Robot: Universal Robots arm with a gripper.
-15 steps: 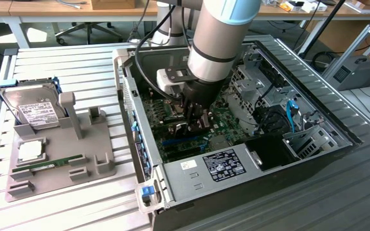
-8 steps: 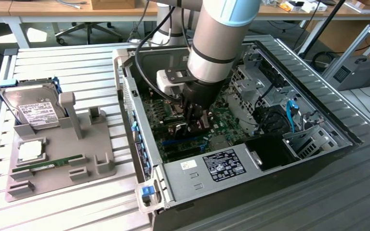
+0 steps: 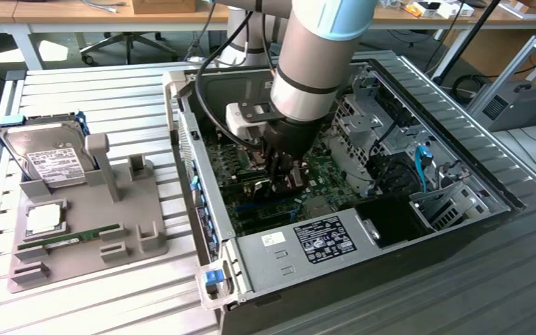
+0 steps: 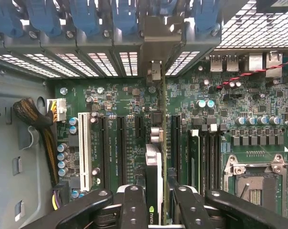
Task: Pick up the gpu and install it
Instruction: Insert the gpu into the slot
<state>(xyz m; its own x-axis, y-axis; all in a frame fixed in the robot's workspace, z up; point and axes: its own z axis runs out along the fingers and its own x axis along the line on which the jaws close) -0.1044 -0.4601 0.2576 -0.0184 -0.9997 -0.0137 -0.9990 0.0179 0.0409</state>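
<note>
Inside the open computer case [image 3: 361, 244], my gripper [image 3: 281, 183] reaches down over the green motherboard [image 3: 329, 178]. It is shut on the gpu [image 4: 153, 162], which stands on edge between the black fingers [image 4: 134, 205]. In the wrist view the card's thin edge runs along one expansion slot, and its silver end bracket [image 4: 155, 45] meets the vented rear slot covers. From outside, the gpu [image 3: 292, 183] is mostly hidden by the fingers. I cannot tell whether the card sits fully in its slot.
On the exterior view's left, a grey fixture [image 3: 147, 237] holds a hard drive [image 3: 49, 160], a processor chip [image 3: 45, 220] and a memory stick [image 3: 68, 239]. Near the card are a white slot [image 4: 84, 150], a cable bundle [image 4: 34, 114] and the processor socket [image 4: 253, 183].
</note>
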